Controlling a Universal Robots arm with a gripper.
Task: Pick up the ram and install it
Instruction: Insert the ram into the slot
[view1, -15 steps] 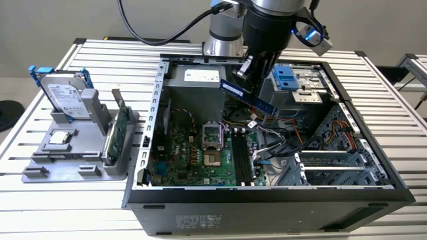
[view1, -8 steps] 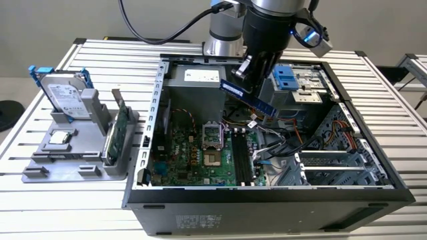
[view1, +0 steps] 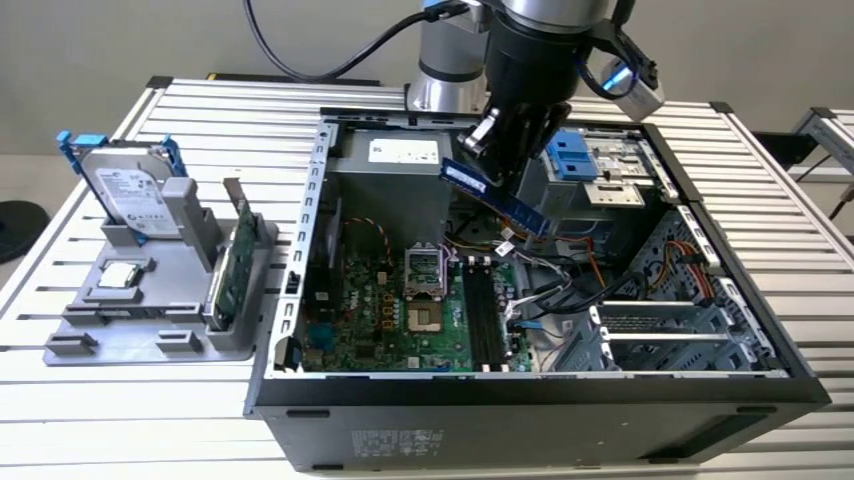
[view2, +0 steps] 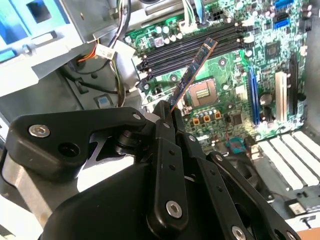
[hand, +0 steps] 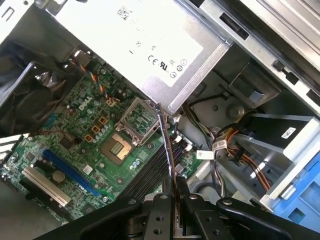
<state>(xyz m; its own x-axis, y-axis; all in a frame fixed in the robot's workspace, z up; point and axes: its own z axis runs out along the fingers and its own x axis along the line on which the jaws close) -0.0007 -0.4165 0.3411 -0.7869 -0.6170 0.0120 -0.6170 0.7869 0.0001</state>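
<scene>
The claw (view1: 485, 150) is clenched on the ram (view1: 498, 197). It pinches the stick near its middle, so the ends jut out on either side at a slant. The ram hangs in the air over the open computer case (view1: 534, 388) standing on the bench (view1: 801, 260), and touches nothing but the claw. Below the claw, well apart from the stick, lie the long black memory slots (view2: 192, 50) on the green motherboard (view2: 225, 70), just beside the square processor socket (view2: 204, 92).

The ram looks light, thin and stiff, a bare board likely to crack rather than bend. It is probably best held by its edges or short ends, clear of the contact strip and chips. Gripped near its middle as it is, it could swivel in the claw under any sideways push.
</scene>
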